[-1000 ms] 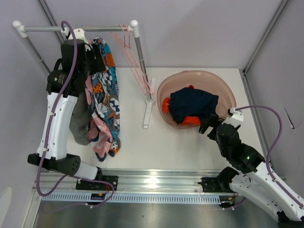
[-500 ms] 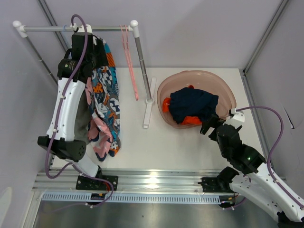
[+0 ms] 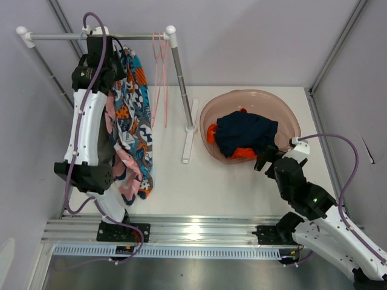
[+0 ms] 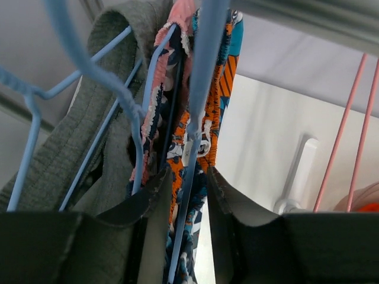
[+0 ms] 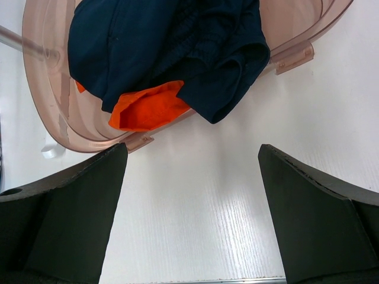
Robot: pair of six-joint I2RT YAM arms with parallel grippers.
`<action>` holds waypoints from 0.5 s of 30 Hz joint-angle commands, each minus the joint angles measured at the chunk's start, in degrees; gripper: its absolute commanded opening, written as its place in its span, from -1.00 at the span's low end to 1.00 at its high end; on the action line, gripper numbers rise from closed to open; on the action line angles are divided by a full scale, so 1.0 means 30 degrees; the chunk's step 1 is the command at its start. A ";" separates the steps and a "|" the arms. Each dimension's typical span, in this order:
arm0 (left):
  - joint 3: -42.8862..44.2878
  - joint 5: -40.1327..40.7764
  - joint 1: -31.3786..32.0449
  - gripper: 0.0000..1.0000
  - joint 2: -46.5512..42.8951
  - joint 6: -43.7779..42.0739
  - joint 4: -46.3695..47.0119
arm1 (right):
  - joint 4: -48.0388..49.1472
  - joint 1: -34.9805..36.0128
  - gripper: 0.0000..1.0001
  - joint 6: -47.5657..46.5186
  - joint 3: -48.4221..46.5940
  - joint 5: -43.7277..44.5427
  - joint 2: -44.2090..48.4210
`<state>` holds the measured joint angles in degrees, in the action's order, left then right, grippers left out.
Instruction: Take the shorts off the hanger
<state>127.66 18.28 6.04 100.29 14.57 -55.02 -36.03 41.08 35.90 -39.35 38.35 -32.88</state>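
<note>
Patterned blue, orange and white shorts (image 3: 138, 115) hang from the rack rail (image 3: 60, 36), beside pink-patterned ones (image 3: 124, 160) and grey ones (image 4: 71, 148). In the left wrist view the patterned shorts (image 4: 207, 112) hang on a blue wire hanger (image 4: 192, 148). My left gripper (image 3: 109, 54) is up at the rail. Its jaws (image 4: 185, 171) are open a little and straddle that hanger's wire, with a gap on both sides. My right gripper (image 3: 266, 160) is wide open and empty, well above the table (image 5: 192, 151) just in front of the basin.
Empty pink hangers (image 3: 158, 78) hang at the rail's right end, next to the rack post (image 3: 181, 78). A pink basin (image 3: 284, 112) at the right holds navy (image 3: 245, 133) and orange (image 3: 242, 153) clothes. Grey walls stand close on both sides.
My left gripper has come down a little at the rail and closed in around the blue hanger. The pink hangers have swung from slanting right to hanging about straight. The right arm has barely moved.
</note>
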 commanded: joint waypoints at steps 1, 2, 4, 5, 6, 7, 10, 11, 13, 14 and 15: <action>0.1012 -0.0528 -0.0110 -0.39 0.0524 0.0154 -0.0320 | 0.0876 0.0076 0.99 -0.0277 -0.0329 0.0489 -0.0112; 0.1100 -0.0557 -0.0081 -0.47 0.0583 0.0154 -0.0320 | 0.0936 0.0076 0.99 -0.0306 -0.0300 0.0518 -0.0142; 0.1043 -0.0616 -0.0110 -0.50 0.0671 0.0183 -0.0350 | 0.0994 0.0105 0.99 -0.0307 -0.0329 0.0489 -0.0259; 0.1071 -0.0616 -0.0110 -0.51 0.0671 0.0183 -0.0350 | 0.1024 0.0105 0.99 -0.0278 -0.0300 0.0489 -0.0317; 0.1013 -0.0616 -0.0110 -0.51 0.0700 0.0183 -0.0379 | 0.1024 0.0076 0.99 -0.0248 -0.0271 0.0518 -0.0347; 0.1013 -0.0645 -0.0110 -0.52 0.0759 0.0183 -0.0379 | 0.1024 0.0076 0.99 -0.0219 -0.0271 0.0489 -0.0405; 0.0896 -0.0646 -0.0110 -0.71 0.0847 0.0241 -0.0350 | 0.0966 0.0076 0.99 -0.0131 -0.0183 0.0460 -0.0290; 0.1011 -0.0616 -0.0081 -0.78 0.0876 0.0271 -0.0379 | 0.0936 0.0076 0.99 -0.0102 -0.0183 0.0460 -0.0260; 0.1129 -0.0499 -0.0110 -1.00 0.0905 0.0358 -0.0437 | 0.0849 0.0076 0.99 -0.0130 -0.0124 0.0489 -0.0201; 0.1420 -0.0499 -0.0110 -1.00 0.0819 0.0417 -0.0525 | 0.0848 0.0076 0.99 -0.0073 -0.0095 0.0489 -0.0172; 0.1510 -0.0557 -0.0081 -1.00 0.0673 0.0418 -0.0555 | 0.0819 0.0076 0.99 -0.0101 -0.0095 0.0489 -0.0143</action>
<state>128.70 17.10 6.02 102.98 15.07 -56.53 -34.87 41.08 35.51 -39.35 38.35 -33.85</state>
